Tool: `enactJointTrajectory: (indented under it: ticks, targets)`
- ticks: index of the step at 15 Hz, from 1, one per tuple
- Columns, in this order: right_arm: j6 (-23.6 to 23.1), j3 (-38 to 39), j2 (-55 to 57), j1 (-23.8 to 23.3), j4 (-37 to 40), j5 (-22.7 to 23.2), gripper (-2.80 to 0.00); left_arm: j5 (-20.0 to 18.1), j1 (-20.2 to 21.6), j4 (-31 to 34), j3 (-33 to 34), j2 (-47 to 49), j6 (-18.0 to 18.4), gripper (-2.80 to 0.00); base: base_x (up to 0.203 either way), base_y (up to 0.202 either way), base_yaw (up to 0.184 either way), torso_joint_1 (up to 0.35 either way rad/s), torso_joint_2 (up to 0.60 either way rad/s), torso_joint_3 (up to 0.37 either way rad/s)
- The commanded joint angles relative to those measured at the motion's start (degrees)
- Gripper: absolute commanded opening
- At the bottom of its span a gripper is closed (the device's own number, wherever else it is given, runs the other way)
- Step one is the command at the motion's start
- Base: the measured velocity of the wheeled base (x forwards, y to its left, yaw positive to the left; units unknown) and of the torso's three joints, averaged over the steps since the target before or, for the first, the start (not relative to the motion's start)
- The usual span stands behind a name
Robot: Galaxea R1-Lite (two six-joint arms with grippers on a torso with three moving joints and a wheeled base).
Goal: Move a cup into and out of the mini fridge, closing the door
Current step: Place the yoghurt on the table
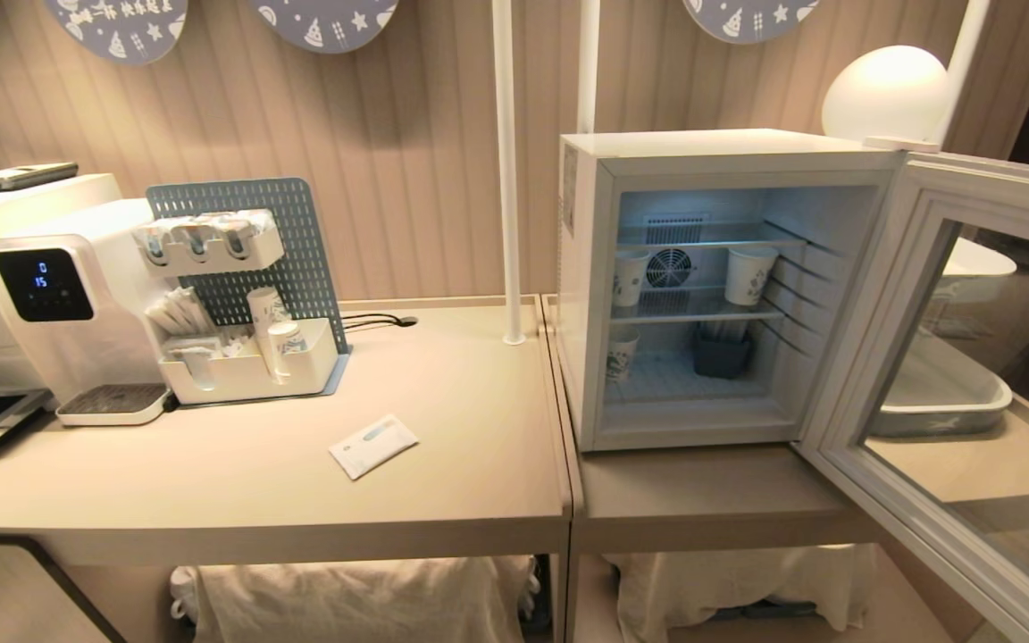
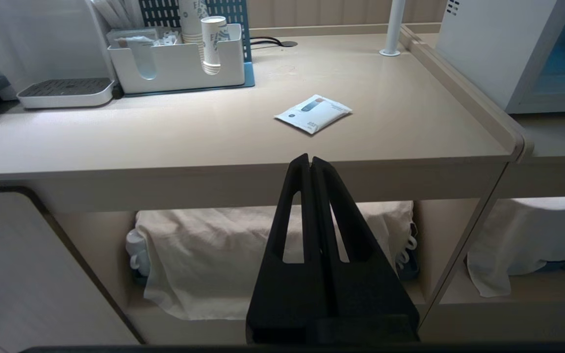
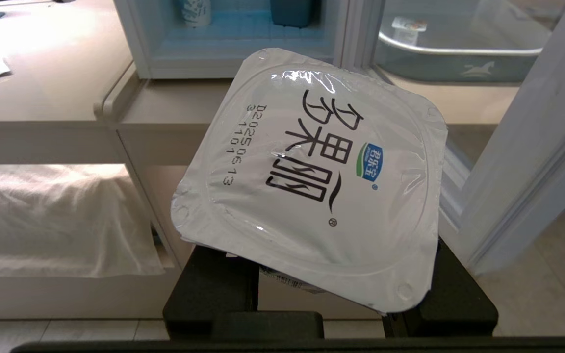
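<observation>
Right pincer (image 3: 312,294): it is pinching the cup (image 3: 312,176) by the body, below the flat white lid with dark lettering, which tilts toward the wrist camera. You have it low in front of the bench, outside the head view.
Left pincer (image 2: 310,164): pressed together, empty, parked low before the bench edge. Leave it there.
Bench (image 1: 255,482): a small white sachet (image 1: 373,444) lies on the left part, well apart from your path. The mini fridge (image 1: 711,147) stands on the right part.
Door (image 1: 952,357): swung wide on the right, its lower corner reaching out toward you. From the right wrist view its frame stands just beside the held cup, so I judge it the thing most likely to be clipped.
Step in hand: carrying the cup away from the fridge opening, as I read it.
How to do it well: keep the cup steady and back away from the fridge, keeping clear of the door frame.
Fridge interior: patterned paper cups (image 1: 751,272) on the wire shelf, another on the floor at the left, a dark box (image 1: 722,353) at the back. The floor's front middle looks free.
Beyond the door: a grey tray (image 1: 943,415) shows through the glass.
</observation>
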Motion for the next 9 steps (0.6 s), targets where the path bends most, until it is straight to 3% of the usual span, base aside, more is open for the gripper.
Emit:
enactJointTrajectory:
  ticks: [1, 9]
  targets:
    - [-0.05, 0.05, 0.14, 0.02, 0.08, 0.02, -2.80, 0.00, 0.02, -0.07, 0.00, 0.07, 0.00, -2.80, -0.117, 0.076, -0.015, 0.007, 0.02, -0.003]
    - [-0.05, 0.05, 0.10, 0.02, 0.08, 0.06, -2.80, 0.00, 0.02, -0.07, 0.00, 0.07, 0.09, -2.80, -0.182, 0.183, 0.002, 0.001, 0.00, 0.004]
